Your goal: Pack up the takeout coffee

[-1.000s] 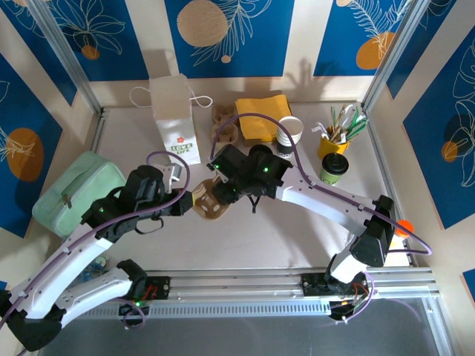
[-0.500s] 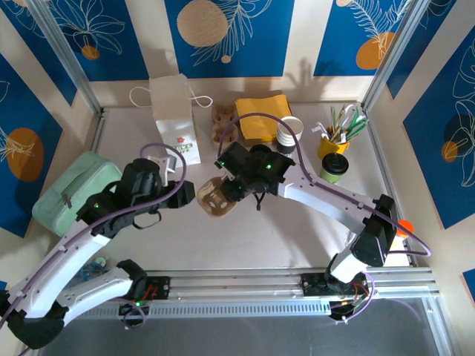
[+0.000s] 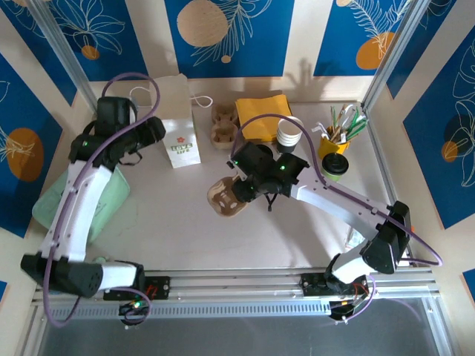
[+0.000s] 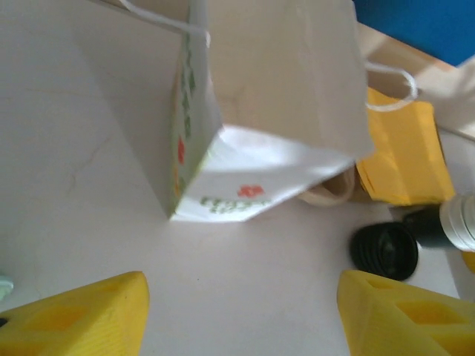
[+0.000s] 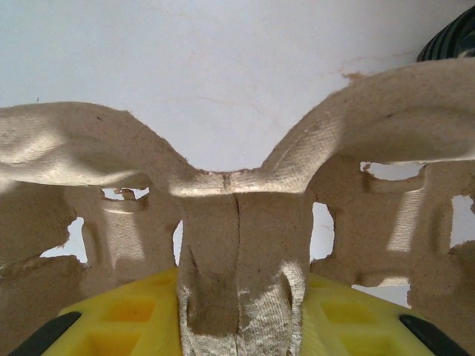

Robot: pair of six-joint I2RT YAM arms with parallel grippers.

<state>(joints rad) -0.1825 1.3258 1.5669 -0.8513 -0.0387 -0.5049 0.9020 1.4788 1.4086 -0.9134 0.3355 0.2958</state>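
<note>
Right gripper (image 3: 239, 194) | I clamp brown pulp cup carrier (image 3: 225, 199) mid-frame, likely for loading | left gripper (image 3: 154, 132) wide, upper left

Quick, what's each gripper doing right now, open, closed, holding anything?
Left gripper: open, holding nothing.
Right gripper: closed on the cardboard cup carrier.

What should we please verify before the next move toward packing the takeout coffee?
1. Right fingers clamped on the brown moulded-pulp cup carrier: ok.
2. Left fingers open and empty: ok.
3. Green-sided paper coffee cup with black lid upright, lidded: ok.
4. That cup seated in the carrier: not ok; it stands apart, beside the yellow utensil holder.
5. White paper bag standing upright: ok.
6. Bag mouth open: cannot tell.
</note>
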